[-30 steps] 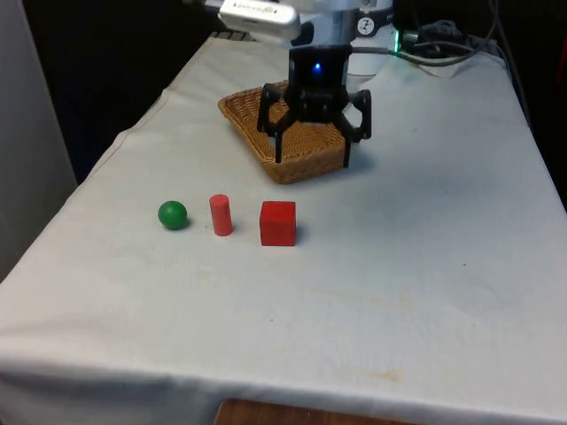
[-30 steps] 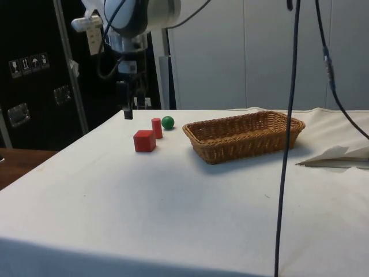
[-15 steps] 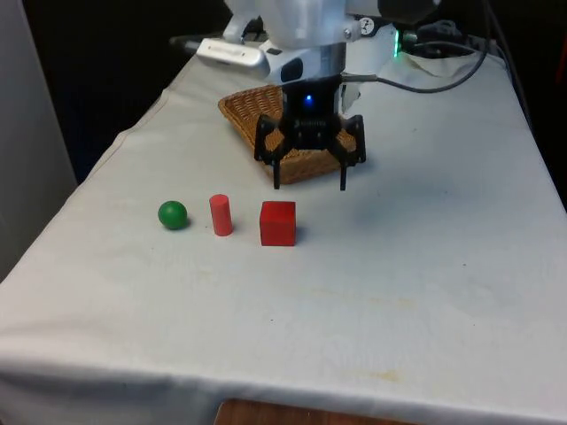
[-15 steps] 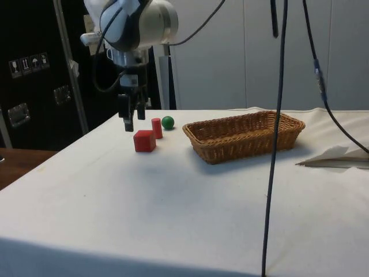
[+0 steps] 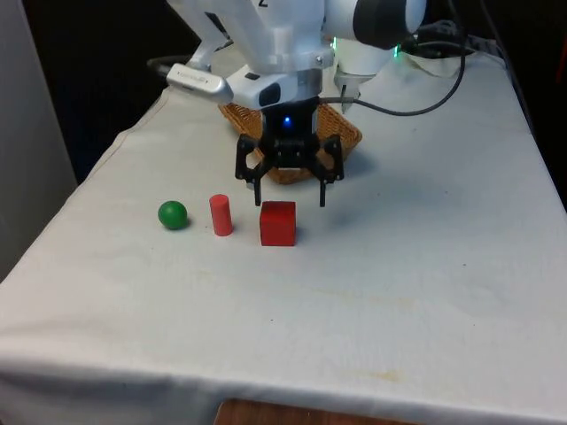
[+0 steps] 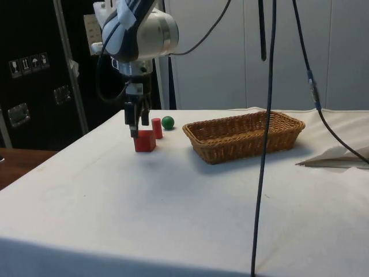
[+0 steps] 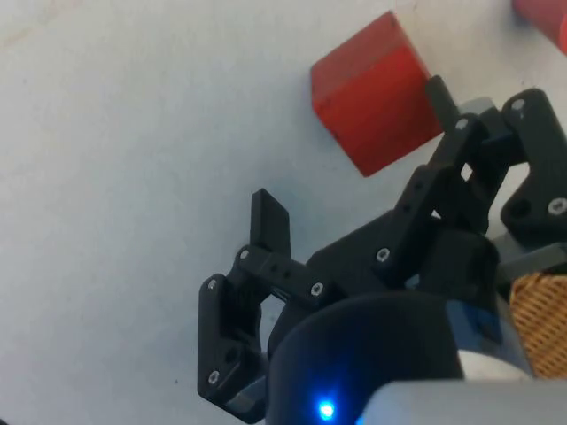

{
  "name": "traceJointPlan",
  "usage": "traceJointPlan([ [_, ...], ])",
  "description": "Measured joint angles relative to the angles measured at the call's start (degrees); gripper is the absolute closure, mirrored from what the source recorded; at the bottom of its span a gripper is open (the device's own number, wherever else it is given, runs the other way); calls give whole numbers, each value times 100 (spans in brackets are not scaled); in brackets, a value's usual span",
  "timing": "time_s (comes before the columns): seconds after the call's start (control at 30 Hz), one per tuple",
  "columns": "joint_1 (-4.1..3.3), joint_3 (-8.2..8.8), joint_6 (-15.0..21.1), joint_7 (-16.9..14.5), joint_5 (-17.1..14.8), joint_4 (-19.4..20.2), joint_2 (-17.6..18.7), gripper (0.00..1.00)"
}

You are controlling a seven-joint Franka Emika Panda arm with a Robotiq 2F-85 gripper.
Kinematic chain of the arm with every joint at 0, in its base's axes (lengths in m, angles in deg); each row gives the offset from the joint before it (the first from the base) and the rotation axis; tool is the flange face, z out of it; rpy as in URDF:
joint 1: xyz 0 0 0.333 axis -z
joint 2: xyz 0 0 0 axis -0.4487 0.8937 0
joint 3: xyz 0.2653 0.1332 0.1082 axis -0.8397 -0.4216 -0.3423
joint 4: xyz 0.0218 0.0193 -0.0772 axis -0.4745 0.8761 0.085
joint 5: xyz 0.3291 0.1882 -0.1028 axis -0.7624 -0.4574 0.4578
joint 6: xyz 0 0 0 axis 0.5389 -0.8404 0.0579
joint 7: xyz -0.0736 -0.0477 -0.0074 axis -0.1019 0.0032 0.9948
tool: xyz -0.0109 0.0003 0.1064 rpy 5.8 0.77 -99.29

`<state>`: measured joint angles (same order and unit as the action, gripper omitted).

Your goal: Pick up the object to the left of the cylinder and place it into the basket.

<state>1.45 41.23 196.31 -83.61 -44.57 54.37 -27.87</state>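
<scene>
Front view: three small pieces in a row on the white cloth-covered table [image 5: 425,283], with the short red upright cylinder [image 5: 221,215] as landmark. On its front-view left, just beside but apart, the small green ball [image 5: 173,214]. On its front-view right, the red wooden cube [image 5: 277,222], taken here as the piece the task asks for. Beyond the cylinder and towards the front view's right, the shallow woven wicker basket [image 5: 341,135], holding none of the three pieces. Black two-finger gripper [image 5: 285,195] hanging fingers-down with the fingers spread wide and nothing between them, just beyond the cube, on the cylinder's front-view right.

Side view: gripper [image 6: 134,126] low, fingertips close above the cube [image 6: 144,140], nearer the camera than the cylinder [image 6: 156,127]. Ball [image 6: 168,122] just past the cylinder on the basket's [image 6: 245,136] side, untouched, resting on the table [image 6: 173,208].

Wrist view: fingers [image 7: 270,232] wide apart over bare cloth, the cube [image 7: 376,93] just ahead of them, a sliver of the cylinder [image 7: 542,16] at the edge.

Judged from this: cube on the same side of the cylinder as the fingers, so only a small shift to centre over it needed before the descent. Being a cube, flat sides to align with; likely to shift if nudged by one fingertip first.
</scene>
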Motion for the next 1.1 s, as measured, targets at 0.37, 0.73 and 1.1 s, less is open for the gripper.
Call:
traceJointPlan([
  [0.37, 69, 63, 0, -275, -235, -160, 304, 0],
  [0.73, 132, 92, 6, -441, -527, -470, 762, 9],
  [1.1, 132, 109, 0, -458, -590, -527, 837, 99],
])
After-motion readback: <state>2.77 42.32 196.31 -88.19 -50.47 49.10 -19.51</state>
